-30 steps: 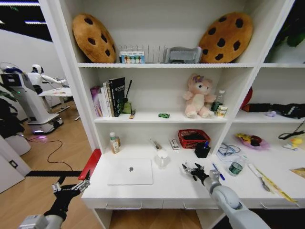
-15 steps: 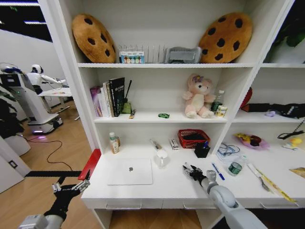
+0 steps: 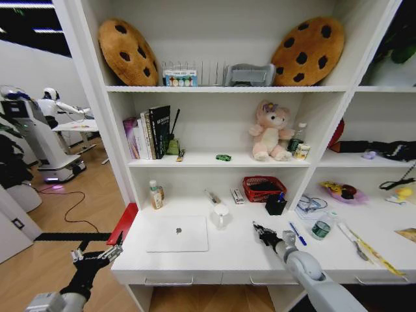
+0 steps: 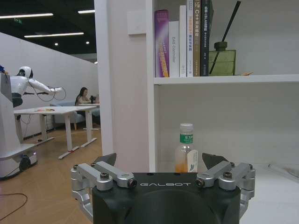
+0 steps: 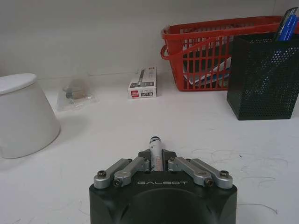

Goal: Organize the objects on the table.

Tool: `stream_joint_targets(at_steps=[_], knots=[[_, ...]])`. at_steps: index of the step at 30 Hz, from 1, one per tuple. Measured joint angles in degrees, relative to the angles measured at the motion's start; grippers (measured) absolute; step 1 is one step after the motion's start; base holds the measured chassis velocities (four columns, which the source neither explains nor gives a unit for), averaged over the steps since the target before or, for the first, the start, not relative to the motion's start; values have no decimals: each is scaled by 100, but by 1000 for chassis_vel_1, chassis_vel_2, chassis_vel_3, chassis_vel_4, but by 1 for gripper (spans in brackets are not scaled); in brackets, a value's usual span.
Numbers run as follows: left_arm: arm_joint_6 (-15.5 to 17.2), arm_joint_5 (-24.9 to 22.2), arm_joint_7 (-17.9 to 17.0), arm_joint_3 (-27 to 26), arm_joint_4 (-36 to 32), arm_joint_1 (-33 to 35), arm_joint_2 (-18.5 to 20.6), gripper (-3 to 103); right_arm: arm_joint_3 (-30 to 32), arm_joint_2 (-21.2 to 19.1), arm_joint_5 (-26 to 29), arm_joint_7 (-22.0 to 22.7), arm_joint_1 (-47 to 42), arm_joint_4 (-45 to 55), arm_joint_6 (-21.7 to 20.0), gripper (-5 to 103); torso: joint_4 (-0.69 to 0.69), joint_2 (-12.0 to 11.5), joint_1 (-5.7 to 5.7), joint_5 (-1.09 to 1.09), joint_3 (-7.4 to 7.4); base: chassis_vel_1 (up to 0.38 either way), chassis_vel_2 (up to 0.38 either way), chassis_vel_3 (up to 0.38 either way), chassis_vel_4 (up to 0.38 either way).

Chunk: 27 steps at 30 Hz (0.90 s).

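Note:
My right gripper hovers low over the white table, between the white cup and the black pen cup. In the right wrist view the right gripper is shut on a white pen whose tip points out ahead. The black mesh pen cup with a blue pen in it stands a short way beyond. Another blue pen lies on the table right of the gripper. A silver laptop lies shut at the left. My left gripper hangs open off the table's left end.
A red basket and a small box sit against the back wall. A white cup stands left of the right gripper. An orange-filled bottle is at the back left, a green-capped bottle at the right.
The right gripper's fingers, spread open a second ago, have drawn together on the white pen. The gripper has shifted slightly. The left arm has not moved.

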Motion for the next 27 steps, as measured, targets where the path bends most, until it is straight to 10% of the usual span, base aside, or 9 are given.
stream_joint_targets(at_steps=[16,27], knots=[[0,0,0,0,0,0,0,100,640,0,-907,-47,-113,648,2412,12,0,0,0,0,0,0,0,0,0],[0,0,0,0,0,0,0,100,986,91,-1349,0,-357,847,3159,12,0,0,1,0,0,0,0,0,0]])
